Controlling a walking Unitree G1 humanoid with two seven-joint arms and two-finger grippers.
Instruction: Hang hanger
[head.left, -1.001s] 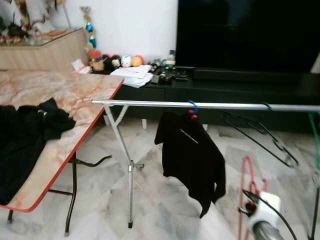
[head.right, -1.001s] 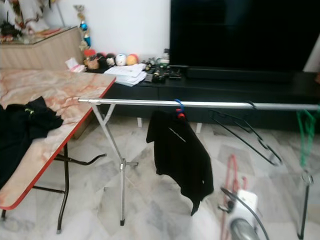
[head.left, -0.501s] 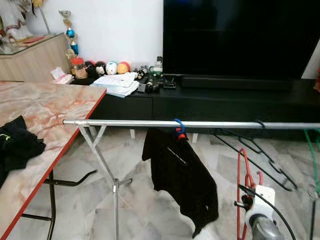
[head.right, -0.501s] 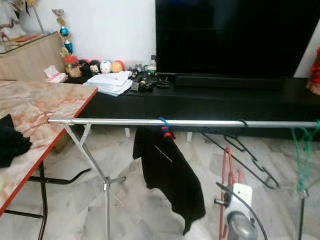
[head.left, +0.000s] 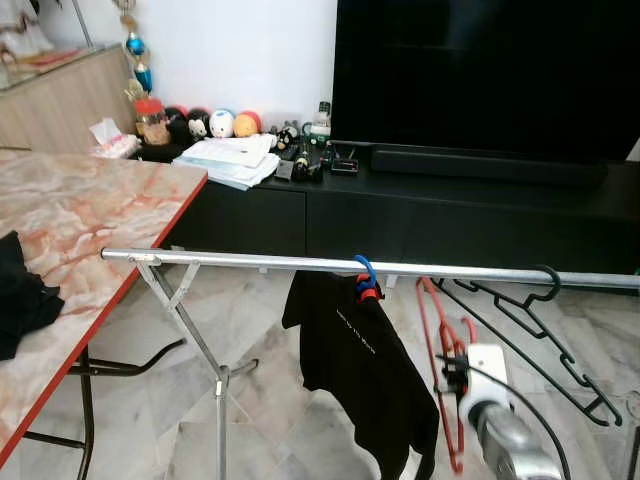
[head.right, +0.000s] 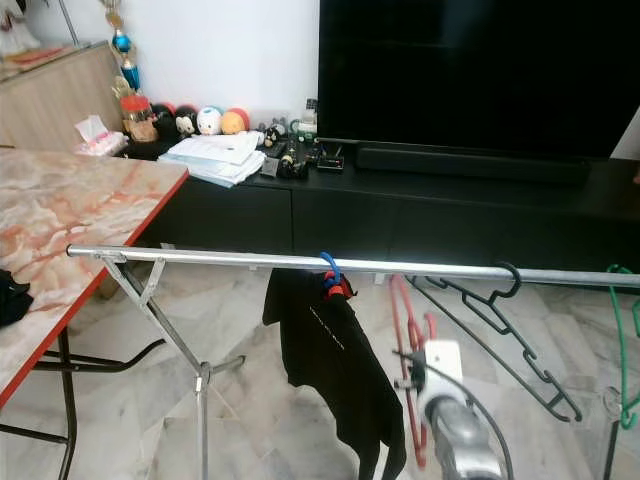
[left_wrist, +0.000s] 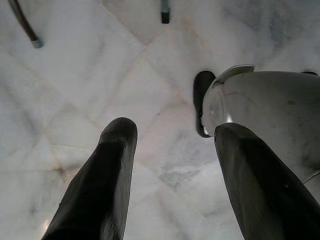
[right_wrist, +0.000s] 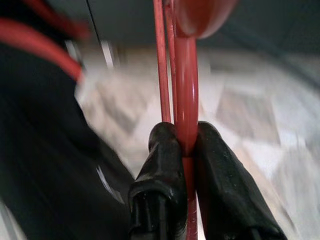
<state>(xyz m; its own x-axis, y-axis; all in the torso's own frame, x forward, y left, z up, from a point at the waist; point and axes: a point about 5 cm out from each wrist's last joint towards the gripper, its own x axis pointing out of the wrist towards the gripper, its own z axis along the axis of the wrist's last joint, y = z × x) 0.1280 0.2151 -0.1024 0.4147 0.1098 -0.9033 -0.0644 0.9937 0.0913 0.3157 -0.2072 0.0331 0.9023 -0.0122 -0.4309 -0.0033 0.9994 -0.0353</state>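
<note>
Now the red hanger (right_wrist: 186, 75) is clenched by the right tool (right_wrist: 186, 150), raised toward the rail (head.left: 330, 264) at 12 o'clock for hooking; the left tool (left_wrist: 172, 165) is released.

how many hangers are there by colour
red hanger, held in the right end effector: 1
black hanger, on the rail: 1
blue hanger, carrying the black shirt: 1
green hanger, on the rail: 1
total: 4

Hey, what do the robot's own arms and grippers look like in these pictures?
The right arm is a rounded silver tube ending in a white block at the wrist, with a thin black cable looping over it. The right gripper has two long, glossy black fingers with rounded tips. The left gripper has the same black fingers.
</note>
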